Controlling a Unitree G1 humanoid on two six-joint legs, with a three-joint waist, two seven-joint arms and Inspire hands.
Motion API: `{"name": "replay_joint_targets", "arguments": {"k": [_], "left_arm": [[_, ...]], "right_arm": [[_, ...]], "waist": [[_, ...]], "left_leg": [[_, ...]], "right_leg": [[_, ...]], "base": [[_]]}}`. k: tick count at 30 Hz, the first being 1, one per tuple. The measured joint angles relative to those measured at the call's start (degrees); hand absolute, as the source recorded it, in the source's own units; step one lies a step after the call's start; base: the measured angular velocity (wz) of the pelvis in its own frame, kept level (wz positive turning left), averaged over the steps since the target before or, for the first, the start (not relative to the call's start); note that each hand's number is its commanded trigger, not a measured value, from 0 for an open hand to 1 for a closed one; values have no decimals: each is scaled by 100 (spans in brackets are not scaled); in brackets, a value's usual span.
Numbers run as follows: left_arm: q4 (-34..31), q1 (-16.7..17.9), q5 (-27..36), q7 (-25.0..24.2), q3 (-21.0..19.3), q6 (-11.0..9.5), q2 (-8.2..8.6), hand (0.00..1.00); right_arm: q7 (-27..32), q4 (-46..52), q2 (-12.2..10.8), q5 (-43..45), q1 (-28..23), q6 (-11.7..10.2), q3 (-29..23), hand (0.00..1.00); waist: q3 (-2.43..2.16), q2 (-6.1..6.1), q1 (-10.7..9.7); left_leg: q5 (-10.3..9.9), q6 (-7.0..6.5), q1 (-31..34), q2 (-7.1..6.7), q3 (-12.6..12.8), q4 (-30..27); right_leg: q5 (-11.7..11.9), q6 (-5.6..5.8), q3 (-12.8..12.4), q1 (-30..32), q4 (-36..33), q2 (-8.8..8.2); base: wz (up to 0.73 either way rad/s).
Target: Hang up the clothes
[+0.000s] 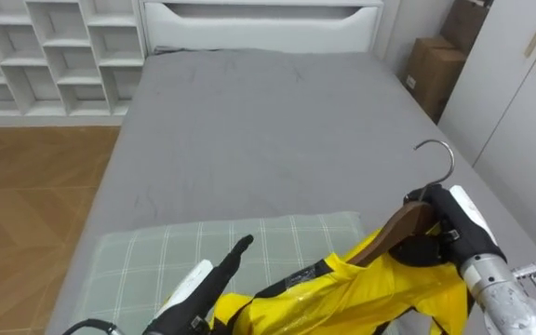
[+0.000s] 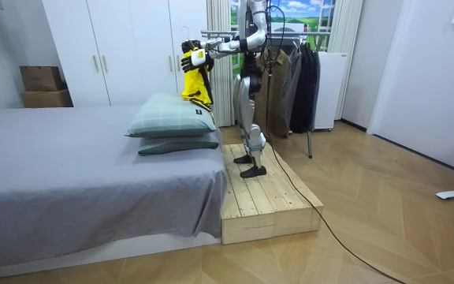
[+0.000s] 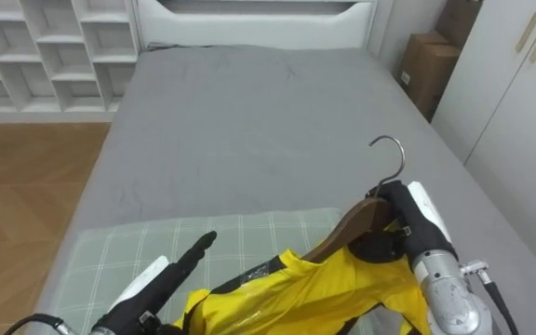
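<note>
Holding what in our right hand (image 1: 449,223)?

We grip the hanger (image 1: 394,233) at its neck, fingers curled round the wood, with the hook (image 1: 450,160) up and pointing out over the bed (image 1: 268,121).

And the shirt (image 1: 342,293)?

It hangs, yellow, on that hanger above the pillow (image 1: 152,253). The hanger's long axis runs from our right hand across toward our left.

Does our left hand (image 1: 207,277) hold anything?

No. Its fingers lie straight, just beside the shirt's left end. We cannot tell whether they touch the cloth.

Where is the rack (image 2: 290,34)?

We see it in the room view, behind us toward that view's right, with dark coats (image 2: 302,79) on it, while we face the bed. So we judge a turn comes first, and the right hand is the one to carry the hook to the rail.
</note>
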State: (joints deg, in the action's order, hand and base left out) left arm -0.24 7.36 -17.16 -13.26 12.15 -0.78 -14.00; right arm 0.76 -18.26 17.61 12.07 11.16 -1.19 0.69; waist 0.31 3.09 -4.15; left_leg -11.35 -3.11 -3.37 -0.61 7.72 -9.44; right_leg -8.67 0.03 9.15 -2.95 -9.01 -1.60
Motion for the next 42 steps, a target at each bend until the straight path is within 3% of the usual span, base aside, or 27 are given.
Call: {"name": "replay_joint_targets", "arguments": {"k": [21,34,42], "left_arm": [[-148,12,142,1,-419,-1,28,0],[-150,340,190,254,-804,-3,10,0],[-120,564,408,407,-1066,-3,47,0]], "right_arm": [[375,94,-1,192,-4,-5,-219,100],[786,119,22,797,-107,-7,-669,100],[978,870,31,979,-375,-8,-864,100]], "waist": [[-19,-27,8],[-22,-25,-39],[-29,5,-39]], "left_leg": [[0,0,-34,4,12,-16],[2,-4,-71,-1,-5,-13],[2,-4,-94,-5,11,-1]], "right_leg": [[0,0,53,-20,-68,-8],[-2,2,156,-96,-74,-23],[-5,8,170,-106,-77,-29]], "base": [[0],[1],[0]]}}
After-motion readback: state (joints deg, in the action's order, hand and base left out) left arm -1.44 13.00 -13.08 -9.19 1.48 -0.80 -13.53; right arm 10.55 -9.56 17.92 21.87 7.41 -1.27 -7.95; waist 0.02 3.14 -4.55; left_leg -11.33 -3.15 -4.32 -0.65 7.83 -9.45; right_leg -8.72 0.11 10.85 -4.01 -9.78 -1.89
